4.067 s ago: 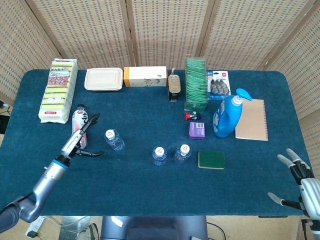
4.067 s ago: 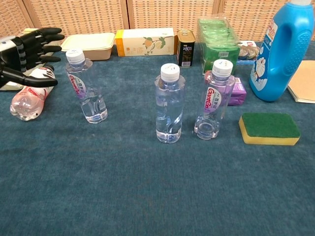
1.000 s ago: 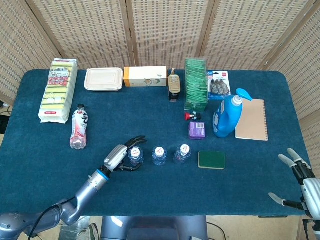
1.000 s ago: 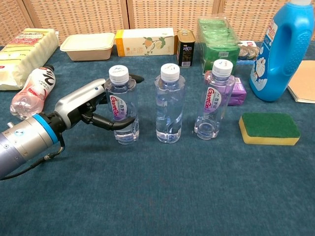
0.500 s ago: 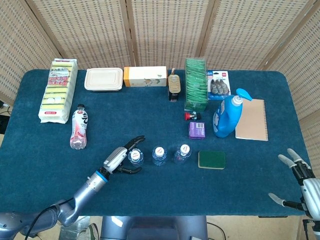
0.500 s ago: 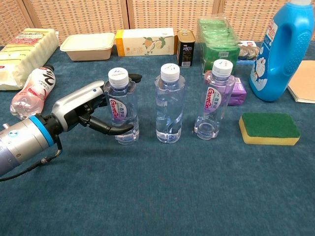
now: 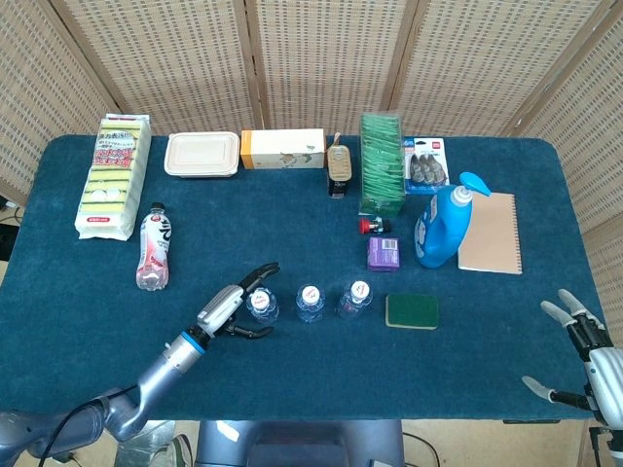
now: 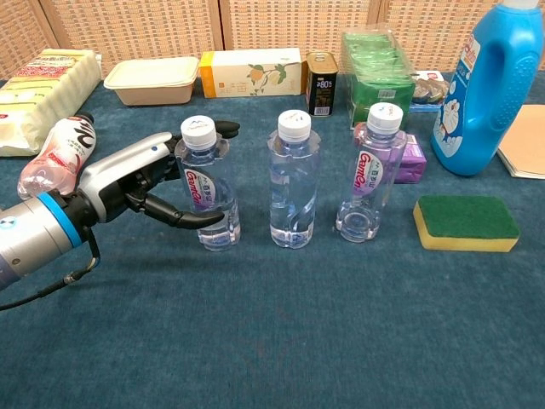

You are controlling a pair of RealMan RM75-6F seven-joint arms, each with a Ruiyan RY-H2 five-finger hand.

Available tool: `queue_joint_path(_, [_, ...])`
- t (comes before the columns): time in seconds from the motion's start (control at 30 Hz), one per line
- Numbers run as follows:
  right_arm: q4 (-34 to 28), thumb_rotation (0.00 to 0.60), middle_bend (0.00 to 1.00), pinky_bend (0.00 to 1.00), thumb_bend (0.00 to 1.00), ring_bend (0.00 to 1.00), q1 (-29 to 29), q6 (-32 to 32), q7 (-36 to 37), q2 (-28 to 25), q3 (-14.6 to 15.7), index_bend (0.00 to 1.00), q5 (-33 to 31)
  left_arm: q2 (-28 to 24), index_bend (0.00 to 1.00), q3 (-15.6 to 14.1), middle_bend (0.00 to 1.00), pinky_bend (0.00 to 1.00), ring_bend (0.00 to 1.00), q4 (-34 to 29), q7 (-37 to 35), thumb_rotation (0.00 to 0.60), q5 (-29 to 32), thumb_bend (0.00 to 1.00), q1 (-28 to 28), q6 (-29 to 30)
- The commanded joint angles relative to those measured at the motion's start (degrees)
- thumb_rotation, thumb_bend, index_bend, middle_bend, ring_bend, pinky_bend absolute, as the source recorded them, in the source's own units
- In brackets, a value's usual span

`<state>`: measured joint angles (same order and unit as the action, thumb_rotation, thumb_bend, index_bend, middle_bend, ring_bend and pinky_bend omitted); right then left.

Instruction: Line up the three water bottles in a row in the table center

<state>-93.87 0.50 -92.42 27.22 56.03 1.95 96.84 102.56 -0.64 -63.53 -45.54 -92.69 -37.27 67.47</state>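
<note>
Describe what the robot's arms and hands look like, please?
The left arm is a smooth silver-grey tube with a bright blue ring at the wrist and a thin black cable looping beneath. Its left hand has a silver back and black fingers. The right hand looks pale grey.

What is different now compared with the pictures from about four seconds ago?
The left robot hand left the pink bottle, gripped the left water bottle and carried it rightward, next to the middle water bottle and the right water bottle. Its fingers are now around the upright bottle. The right robot hand, sponge and other items stayed.
</note>
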Motion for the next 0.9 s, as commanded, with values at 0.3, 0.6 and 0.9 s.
queue_joint_path(0.3, [-0.1,0.600,0.00,0.07,0.00,0.00,-0.1,-0.3,-0.6,0.0,0.3,0.13,0.6,-6.7,0.00,-0.5,0.00,0.21,0.00,-6.5,-1.5,0.600,-1.4,0.22,1.7,4.3])
queue_joint_path(0.6, [-0.6,0.600,0.00,0.07,0.00,0.00,-0.3,-0.5,-1.5,-0.1,0.5,0.13,1.0,-20.3,0.00,-1.1,0.00,0.18,0.00,-16.5,0.0,0.600,-3.0,0.21,5.3,11.5])
queue_joint_path(0.9, [-1.3,0.600,0.00,0.06,0.00,0.00,-0.4,-0.3,-3.9,0.2,0.7,0.13,1.2,-38.6,0.00,-3.0,0.00,0.10,0.00,-26.7,12.5,0.600,-0.8,0.19,14.0,19.6])
